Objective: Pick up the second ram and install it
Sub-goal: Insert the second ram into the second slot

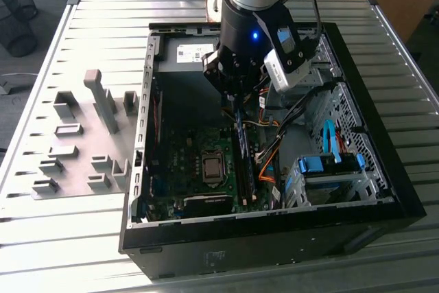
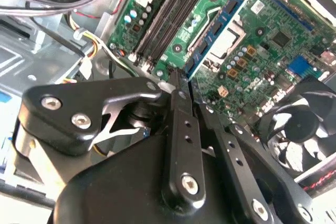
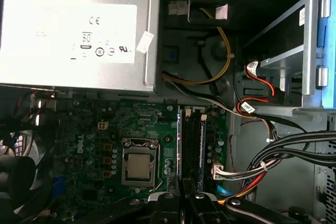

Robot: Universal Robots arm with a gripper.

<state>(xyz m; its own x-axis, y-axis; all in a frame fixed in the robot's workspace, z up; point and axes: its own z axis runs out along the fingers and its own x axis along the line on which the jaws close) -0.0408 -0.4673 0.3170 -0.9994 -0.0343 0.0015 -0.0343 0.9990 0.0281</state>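
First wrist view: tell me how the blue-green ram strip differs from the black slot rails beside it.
The second ram is a thin blue-green strip seen edge-on; the black slot rails are darker and broader. The second ram's end sits at the pincer's tips; the black slot rails lie bare on its far side from the CPU socket. Both run parallel across the green motherboard.

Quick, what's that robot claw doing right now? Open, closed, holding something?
Gripper: shut on the second ram, a thin blue-green strip held edge-on over the motherboard's memory slots.
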